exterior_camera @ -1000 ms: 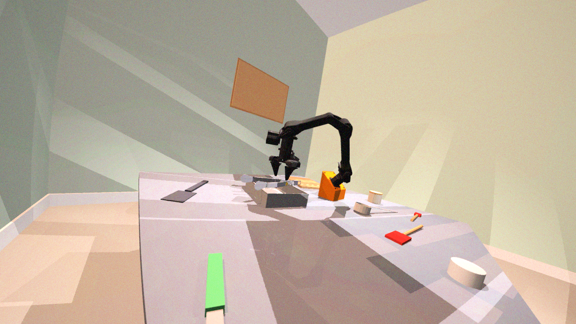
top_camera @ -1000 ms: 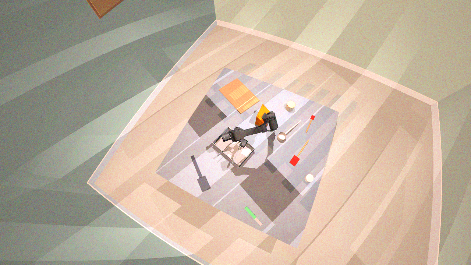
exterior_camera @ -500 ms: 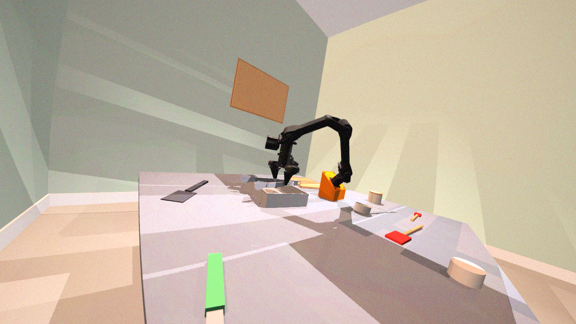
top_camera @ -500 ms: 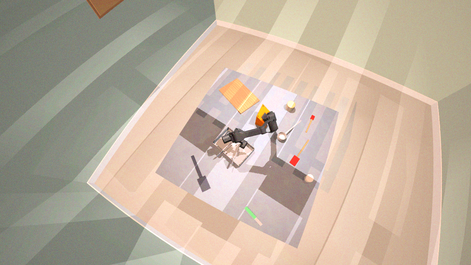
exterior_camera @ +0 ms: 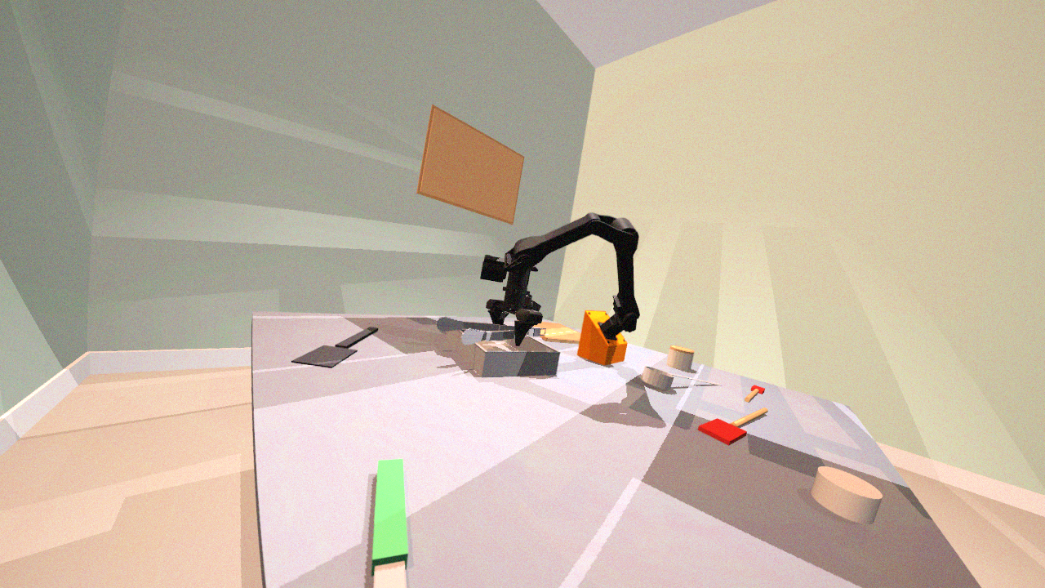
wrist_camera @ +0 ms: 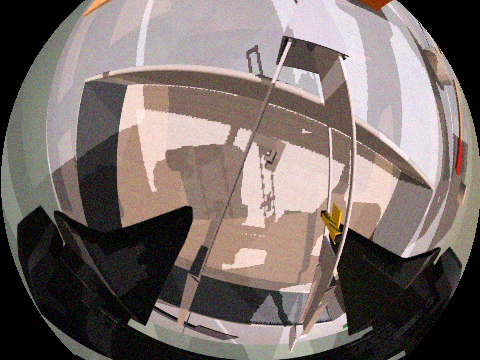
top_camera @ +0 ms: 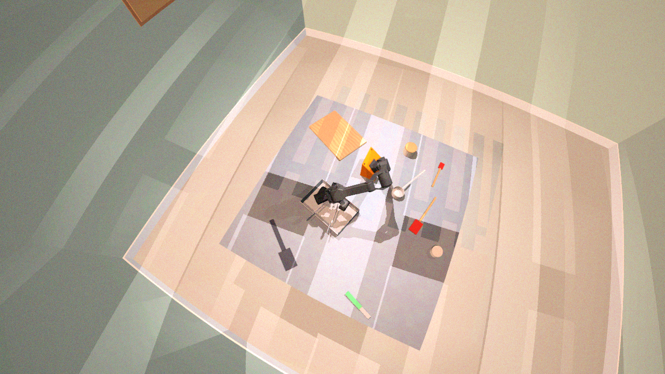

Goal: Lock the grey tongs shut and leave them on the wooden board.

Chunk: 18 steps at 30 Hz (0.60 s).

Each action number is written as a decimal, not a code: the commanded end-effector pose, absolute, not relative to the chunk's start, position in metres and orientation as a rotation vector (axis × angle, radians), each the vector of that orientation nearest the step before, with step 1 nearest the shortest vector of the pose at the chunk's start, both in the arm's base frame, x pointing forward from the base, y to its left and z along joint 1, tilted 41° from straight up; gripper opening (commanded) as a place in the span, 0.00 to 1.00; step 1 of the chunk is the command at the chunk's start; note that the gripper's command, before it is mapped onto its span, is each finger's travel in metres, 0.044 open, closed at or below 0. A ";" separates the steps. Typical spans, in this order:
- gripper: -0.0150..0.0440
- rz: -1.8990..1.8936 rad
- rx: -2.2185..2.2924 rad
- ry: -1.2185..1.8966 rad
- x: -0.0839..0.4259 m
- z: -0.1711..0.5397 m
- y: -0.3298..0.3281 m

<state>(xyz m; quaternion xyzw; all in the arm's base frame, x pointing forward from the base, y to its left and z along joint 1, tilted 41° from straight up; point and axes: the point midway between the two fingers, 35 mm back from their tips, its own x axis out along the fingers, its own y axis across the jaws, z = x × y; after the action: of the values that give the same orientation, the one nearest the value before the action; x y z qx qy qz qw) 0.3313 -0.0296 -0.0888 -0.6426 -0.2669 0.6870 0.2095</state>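
While I watch from my station, the gripper (top_camera: 332,202) (exterior_camera: 508,333) (wrist_camera: 266,223) points down over the roasting tin (top_camera: 348,223) (exterior_camera: 517,363) (wrist_camera: 190,75), its fingers spread wide with nothing gripped. I have the grey tongs (top_camera: 332,220) (exterior_camera: 478,336) (wrist_camera: 307,52) open across the tin right at the fingers; in the wrist view both arms run through the gap between them. One arm passes close beside the finger on the picture's right, along with a small yellow piece (wrist_camera: 335,225), and I cannot tell whether that finger touches it. The hinge end sits out ahead of the fingers, on the side toward the orange base (top_camera: 370,155) (exterior_camera: 593,343) (wrist_camera: 375,4), and the free ends spread away the other way, past the tin's edge.

Well apart from the fingers, beyond the tin, I see the wooden board (top_camera: 336,134) (exterior_camera: 558,332) (wrist_camera: 95,6), with the tongs off it. The saucepan (top_camera: 398,192) (exterior_camera: 657,377) (wrist_camera: 437,65) is off to the fingers' base side, and the dark spatula (top_camera: 287,258) (exterior_camera: 325,356) lies on their far side from the base. Farther from them I can pick out the green knife (top_camera: 353,300) (exterior_camera: 389,511).
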 end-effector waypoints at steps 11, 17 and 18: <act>0.91 1.913 -1.782 -0.745 0.328 -0.097 -0.022; 0.81 1.913 -1.782 -0.745 0.328 -0.097 -0.022; 0.80 1.913 -1.782 -0.745 0.328 -0.097 -0.022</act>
<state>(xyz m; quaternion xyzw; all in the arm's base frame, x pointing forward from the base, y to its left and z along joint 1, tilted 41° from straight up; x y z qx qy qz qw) 0.3281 -0.0214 -0.0968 -0.6409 -0.2682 0.6877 0.2106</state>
